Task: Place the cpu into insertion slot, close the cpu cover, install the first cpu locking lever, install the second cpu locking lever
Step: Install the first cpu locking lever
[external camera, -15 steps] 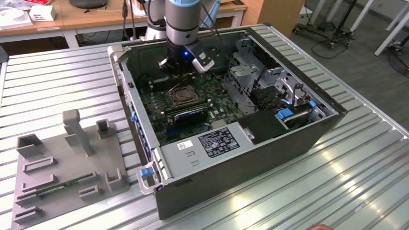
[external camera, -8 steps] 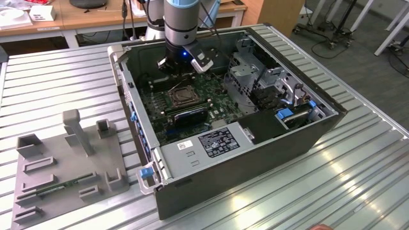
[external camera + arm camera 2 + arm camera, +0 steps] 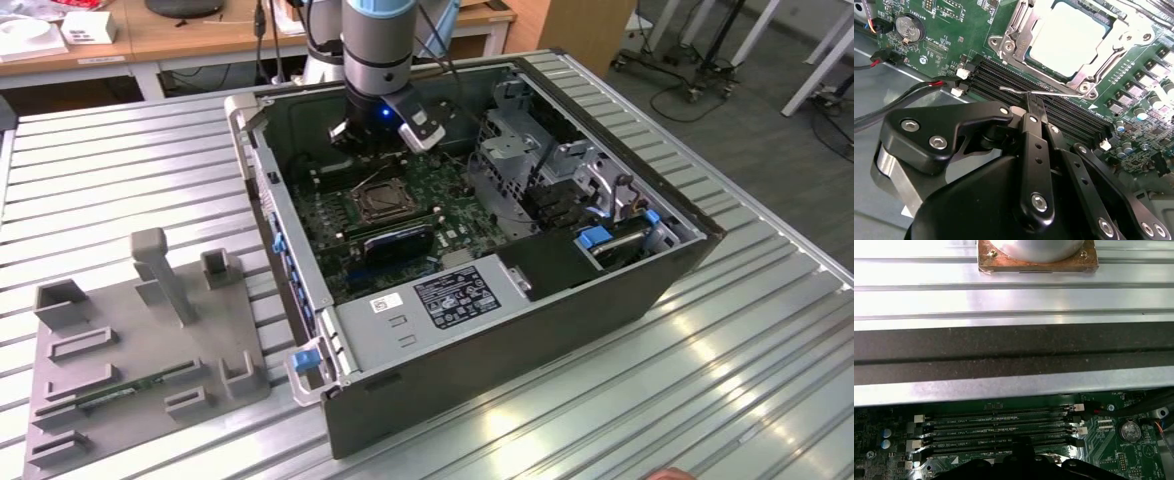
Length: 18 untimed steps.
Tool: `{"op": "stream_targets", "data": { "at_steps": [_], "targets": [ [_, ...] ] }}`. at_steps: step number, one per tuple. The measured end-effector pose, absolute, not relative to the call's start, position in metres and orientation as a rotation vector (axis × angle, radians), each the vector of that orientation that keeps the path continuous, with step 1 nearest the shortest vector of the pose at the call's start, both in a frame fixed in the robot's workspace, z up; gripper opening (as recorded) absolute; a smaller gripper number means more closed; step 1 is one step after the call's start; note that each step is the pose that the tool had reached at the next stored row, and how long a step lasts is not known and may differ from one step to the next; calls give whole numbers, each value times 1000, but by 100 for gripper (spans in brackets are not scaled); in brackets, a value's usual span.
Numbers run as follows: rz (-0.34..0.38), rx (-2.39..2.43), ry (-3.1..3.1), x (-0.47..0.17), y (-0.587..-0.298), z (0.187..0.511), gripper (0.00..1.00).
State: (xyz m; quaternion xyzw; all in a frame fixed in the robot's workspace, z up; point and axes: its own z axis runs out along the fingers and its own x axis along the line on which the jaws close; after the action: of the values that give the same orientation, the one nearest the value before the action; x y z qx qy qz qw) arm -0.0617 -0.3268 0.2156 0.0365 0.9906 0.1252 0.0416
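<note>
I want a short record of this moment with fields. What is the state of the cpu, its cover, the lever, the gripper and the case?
cpu: seated, pale face up, inside the cover's cut-out
cpu cover: down, framing the chip
locking lever: thin rod above the memory slots, looks unlatched
gripper: shut, tips at the lever; grip or mere touch unclear
computer case: open, lying on the ribbed metal table

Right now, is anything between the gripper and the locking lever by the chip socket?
Nothing visible does. In the second wrist view the gripper is right at the thin lever, which lies across the black memory slots. The chip already sits under the metal cover just beyond it.
</note>
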Motion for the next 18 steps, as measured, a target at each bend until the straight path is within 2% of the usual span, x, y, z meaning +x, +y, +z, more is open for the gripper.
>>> {"op": "stream_targets", "data": {
  "at_steps": [18],
  "targets": [
    [381, 100, 2980, -69, -327, 211, 11]
  ]
}}
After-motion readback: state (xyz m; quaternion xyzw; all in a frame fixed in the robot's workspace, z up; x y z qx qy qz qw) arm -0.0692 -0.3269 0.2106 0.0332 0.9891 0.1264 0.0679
